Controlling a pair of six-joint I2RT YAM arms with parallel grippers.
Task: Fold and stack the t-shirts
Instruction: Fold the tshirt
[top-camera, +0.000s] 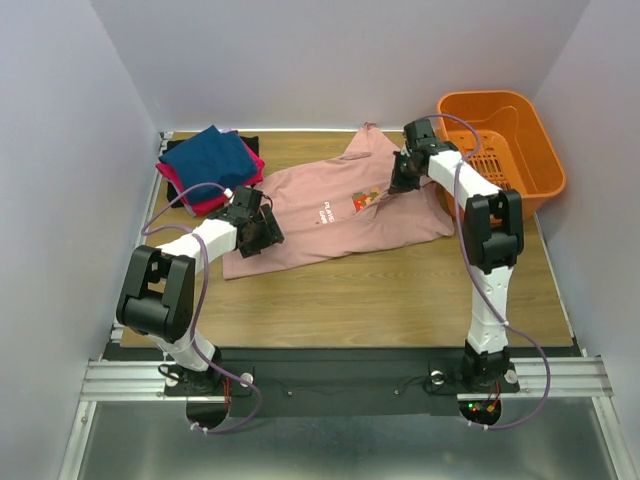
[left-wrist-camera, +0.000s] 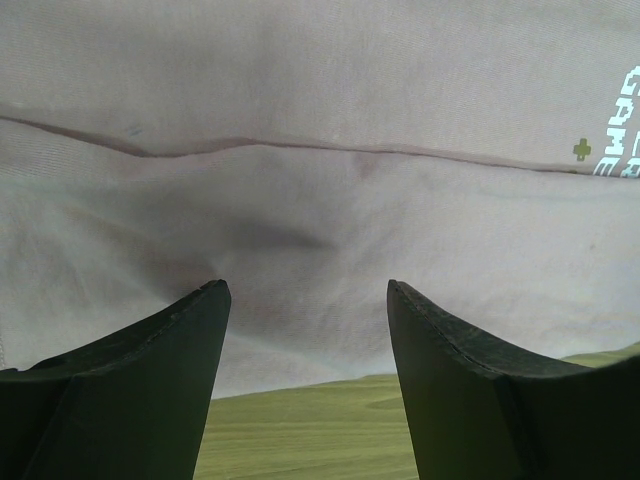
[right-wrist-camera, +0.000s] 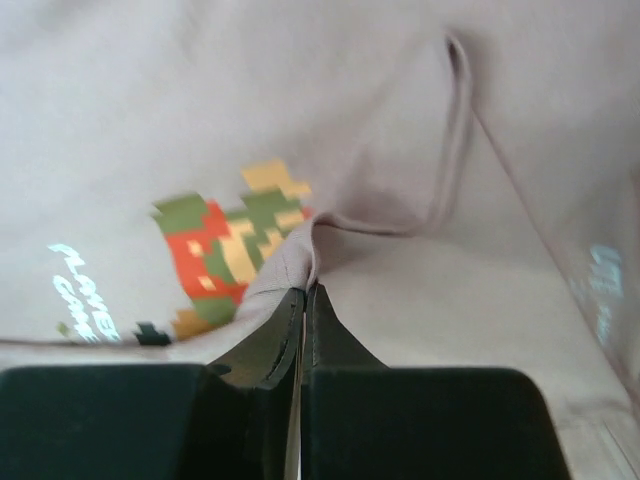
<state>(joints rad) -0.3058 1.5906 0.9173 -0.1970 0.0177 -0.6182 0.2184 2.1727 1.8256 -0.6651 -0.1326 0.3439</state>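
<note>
The dusty-pink t-shirt (top-camera: 330, 215) lies spread on the wooden worktop (top-camera: 400, 290); the right gripper (right-wrist-camera: 303, 292) is clenched on a raised fold of it beside the pixel print (right-wrist-camera: 225, 255); the left gripper (left-wrist-camera: 307, 287) stands released over its near-left hem; folded t-shirts (top-camera: 210, 160) sit stacked at the far-left corner

What looks like a black tee (top-camera: 252, 143) lies mostly hidden under the navy tee (top-camera: 210, 155).
</note>
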